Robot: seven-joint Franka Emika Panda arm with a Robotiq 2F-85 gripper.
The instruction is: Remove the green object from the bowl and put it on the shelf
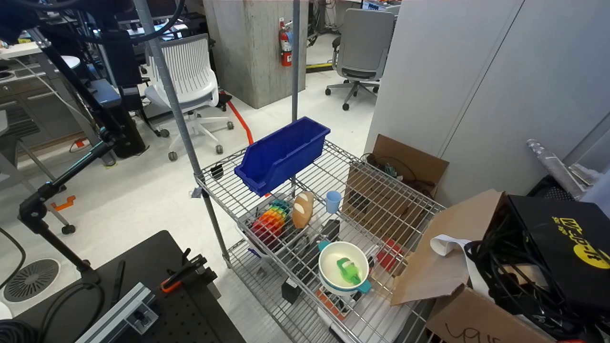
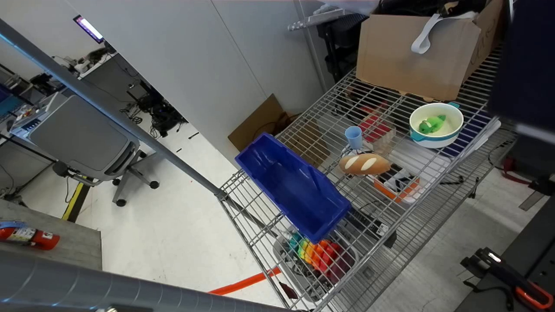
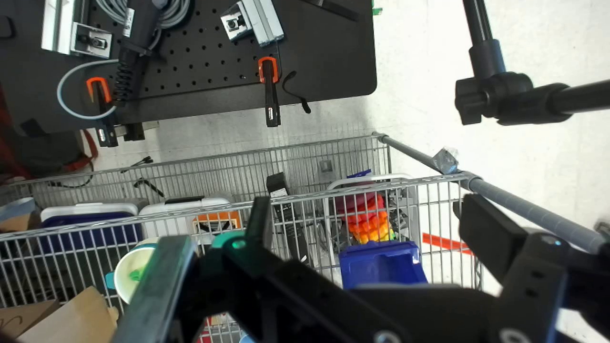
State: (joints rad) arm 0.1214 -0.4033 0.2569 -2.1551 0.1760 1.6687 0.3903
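The small bright green object lies inside the cream-white bowl, which has teal handles. Both exterior views show the green object in the bowl. The bowl stands upright on the silver wire shelf. In the wrist view my gripper is open, fingers wide apart, with nothing between them. It is above the shelf, with the blue bin beyond its jaws. The bowl and green object show left of the gripper, partly covered by a finger. The gripper's fingers are visible in only one of the exterior views.
A blue bin, a bread loaf and a light blue cup stand on the shelf. An open cardboard box is near the bowl. Upright posts rise at the shelf corners. A black pegboard table stands alongside.
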